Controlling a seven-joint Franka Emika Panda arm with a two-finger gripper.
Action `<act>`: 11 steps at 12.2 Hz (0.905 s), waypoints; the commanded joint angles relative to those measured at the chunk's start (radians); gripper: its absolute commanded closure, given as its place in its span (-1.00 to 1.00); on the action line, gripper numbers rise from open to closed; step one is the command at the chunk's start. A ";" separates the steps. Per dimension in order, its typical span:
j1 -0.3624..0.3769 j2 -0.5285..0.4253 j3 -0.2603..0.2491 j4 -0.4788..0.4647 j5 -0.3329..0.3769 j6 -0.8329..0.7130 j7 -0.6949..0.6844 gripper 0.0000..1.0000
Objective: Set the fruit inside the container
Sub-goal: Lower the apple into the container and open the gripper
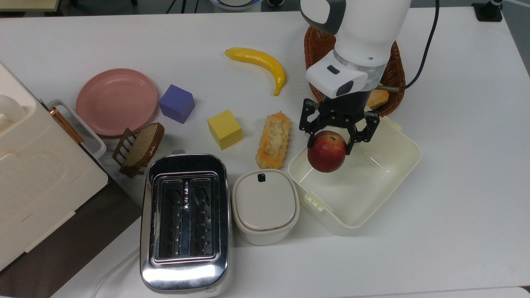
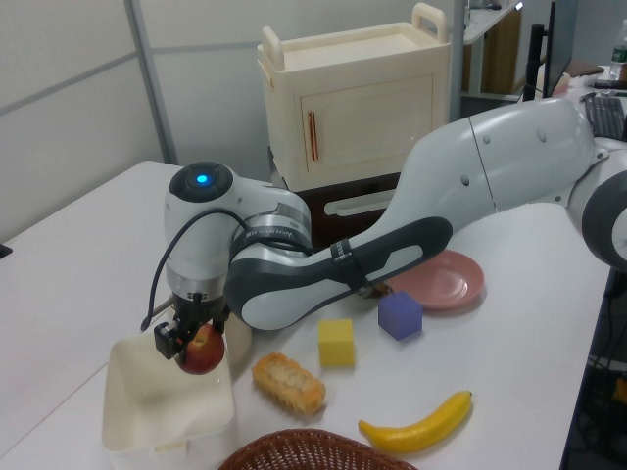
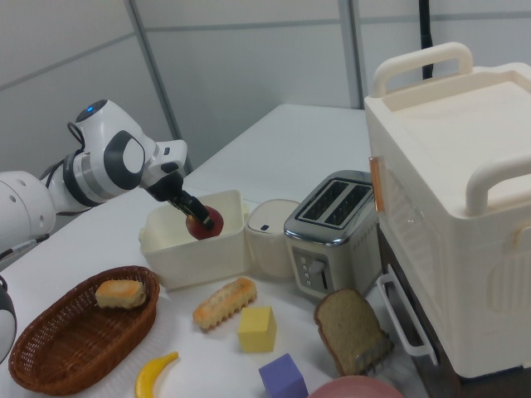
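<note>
The place looked like a robotics lab staged as a kitchen. On a plain white tabletop [image 1: 455, 124], a chrome toaster [image 1: 185, 223] stood with toy-like food and coloured foam cubes [image 1: 224, 128] just beyond it and a cream cabinet [image 3: 452, 207] beside it. Behind the cabinet ran bare grey partition walls [image 2: 69, 108], with a desk and keyboard [image 2: 607, 103] further off.

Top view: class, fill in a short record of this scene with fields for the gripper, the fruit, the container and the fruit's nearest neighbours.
gripper: shut on the apple, fingers either side of it
fruit: red apple, held in the air above the box's edge
container: cream box, open, nothing lying in it
neighbours: bread roll and lidded white pot to the top view's left of the box
behind: wicker basket
</note>
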 commanded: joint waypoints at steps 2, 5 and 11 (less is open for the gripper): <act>0.006 -0.007 0.004 -0.017 -0.043 0.027 0.032 0.23; 0.012 -0.007 0.006 -0.026 -0.063 0.027 0.034 0.02; 0.012 -0.007 0.006 -0.040 -0.126 0.027 0.034 -1.00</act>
